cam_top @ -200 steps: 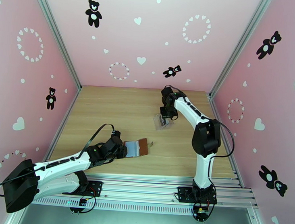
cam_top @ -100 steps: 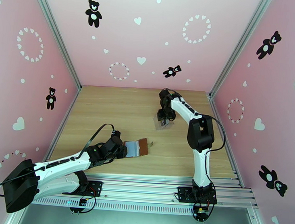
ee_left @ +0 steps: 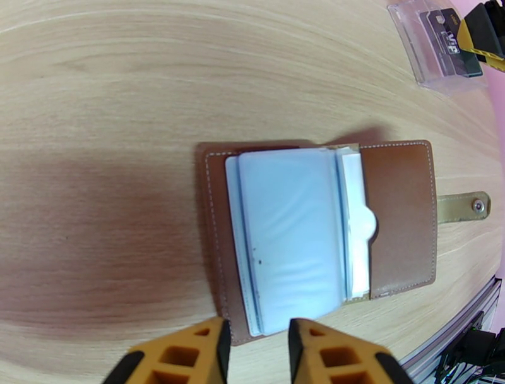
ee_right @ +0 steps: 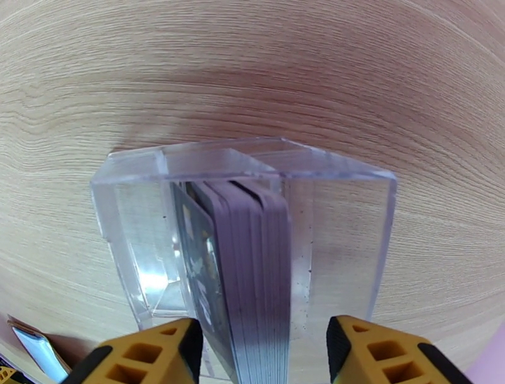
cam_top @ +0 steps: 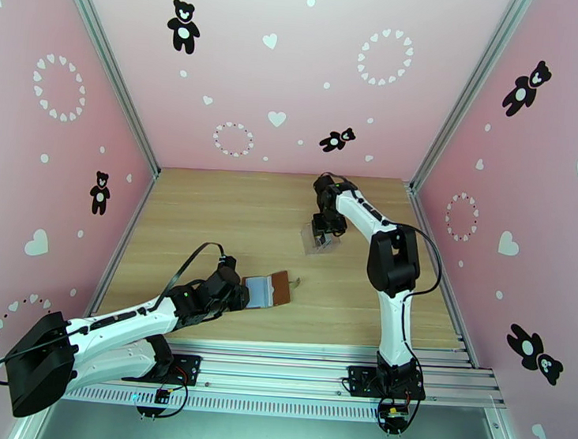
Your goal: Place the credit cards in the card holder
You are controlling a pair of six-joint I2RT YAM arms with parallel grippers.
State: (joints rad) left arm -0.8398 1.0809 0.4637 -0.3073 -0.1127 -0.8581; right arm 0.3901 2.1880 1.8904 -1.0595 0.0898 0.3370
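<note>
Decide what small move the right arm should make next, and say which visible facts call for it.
Probably close the right gripper on the credit cards. Its jaws stand open on either side of the stack, which stands on edge in the clear case, with a gap still showing on one side. The card holder already lies open on the table.
</note>
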